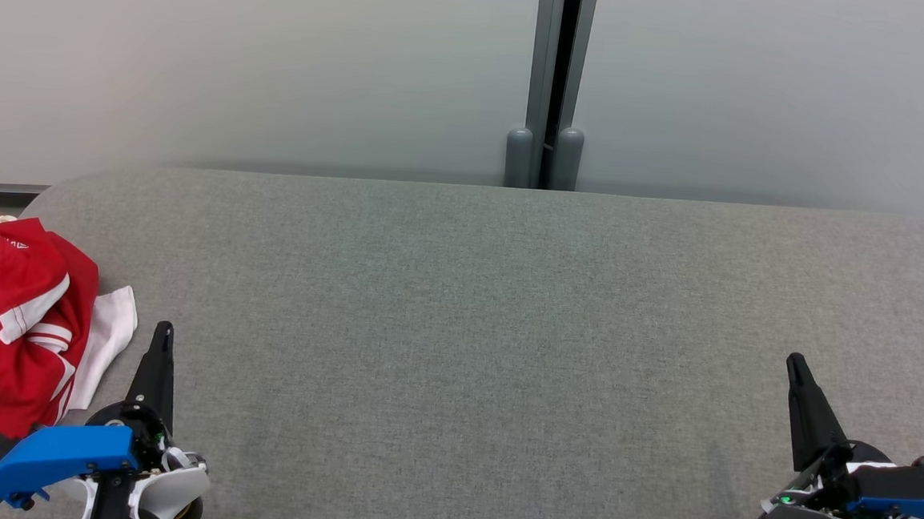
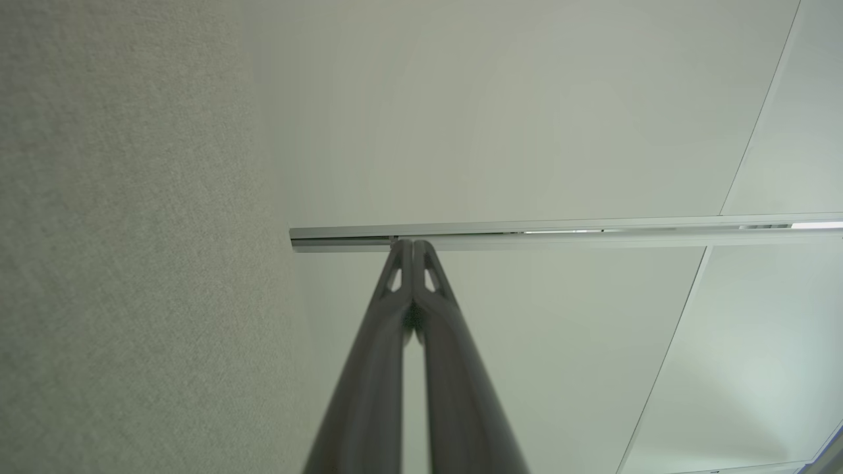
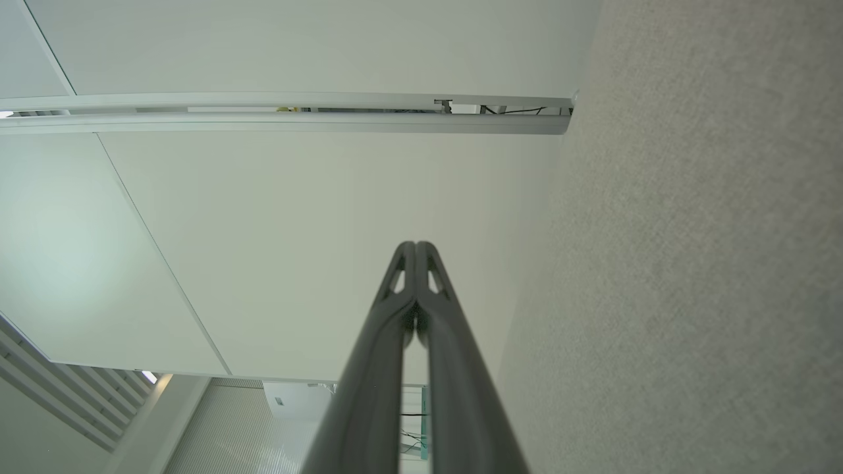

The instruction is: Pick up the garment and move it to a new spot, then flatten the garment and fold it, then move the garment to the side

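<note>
The garment (image 1: 12, 328), red with white trim and a white piece under it, lies crumpled at the left edge of the grey fabric table (image 1: 473, 332) in the head view. Just to its right, low in that view, my left gripper (image 1: 162, 331) is shut and holds nothing. My right gripper (image 1: 794, 363) is shut and empty at the lower right, far from the garment. In the left wrist view the left gripper (image 2: 413, 243) has its fingertips pressed together. The right gripper (image 3: 416, 245) looks the same in the right wrist view.
A pale wall with a grey vertical post (image 1: 551, 80) stands behind the table's far edge. The grey table surface stretches wide between the two grippers. A grey fabric surface (image 2: 118, 250) runs along one side of each wrist view.
</note>
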